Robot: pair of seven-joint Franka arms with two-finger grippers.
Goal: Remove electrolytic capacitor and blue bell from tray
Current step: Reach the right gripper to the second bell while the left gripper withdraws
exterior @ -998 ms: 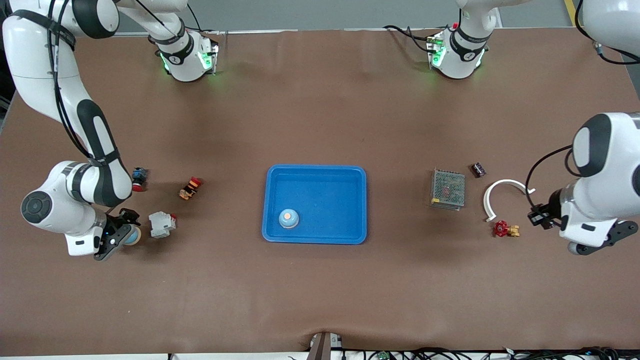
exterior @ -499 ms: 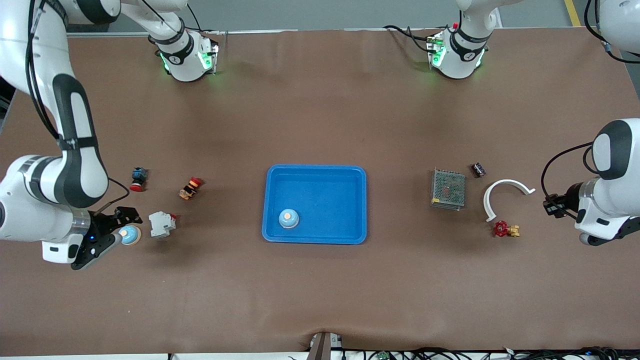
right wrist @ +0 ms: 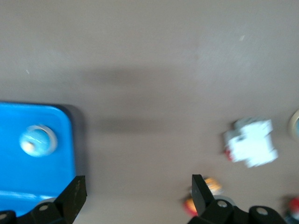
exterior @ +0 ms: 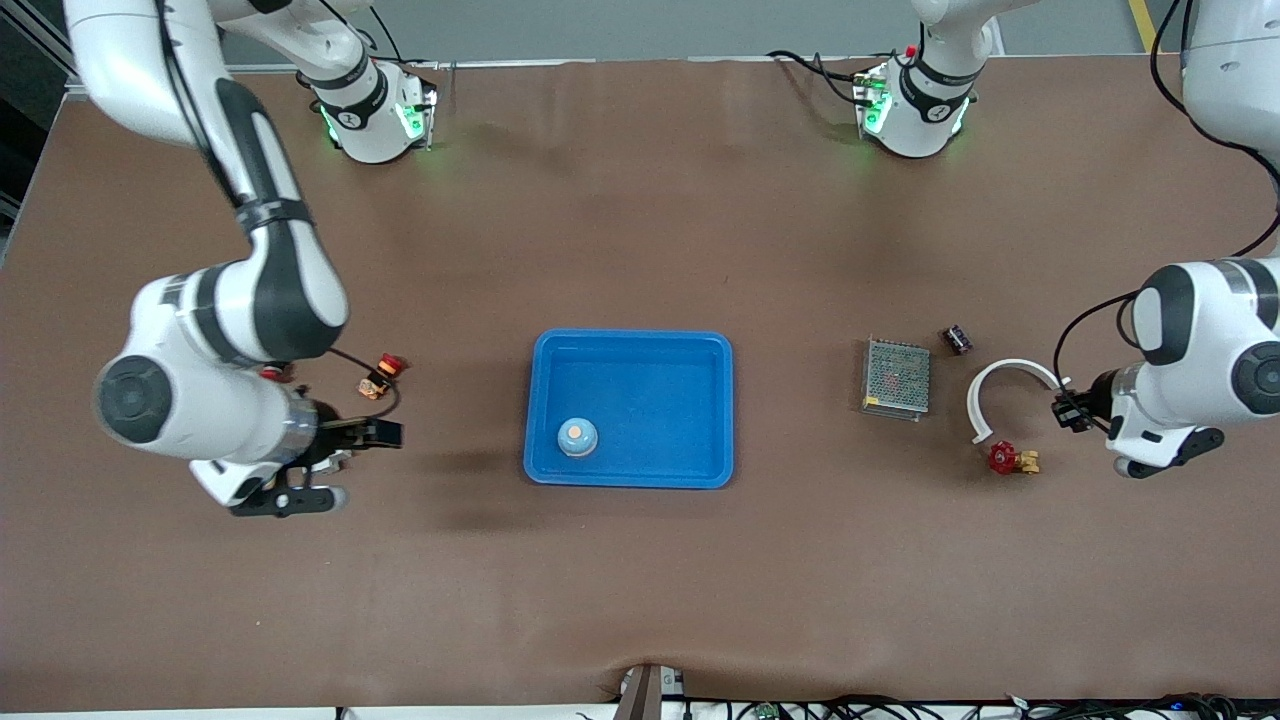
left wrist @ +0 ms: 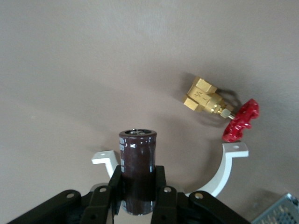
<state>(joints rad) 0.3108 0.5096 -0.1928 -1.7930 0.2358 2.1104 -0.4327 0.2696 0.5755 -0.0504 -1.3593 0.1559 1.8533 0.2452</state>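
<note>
A light-blue bell with a whitish button sits in the blue tray. It also shows in the right wrist view as the bell in the tray. My right gripper hangs open and empty over bare table between the tray and a white block; nothing is between its fingers. My left gripper is shut on the capacitor, a dark brown cylinder held upright beside the white arc.
A red-handled brass valve, a metal mesh box and a small dark part lie toward the left arm's end. An orange-red button lies near the right gripper. A pale round rim shows beside the white block.
My right arm rose from the bell on the table and swung toward the tray, still open and empty. My left gripper drifted out, then back toward the white arc with the capacitor.
</note>
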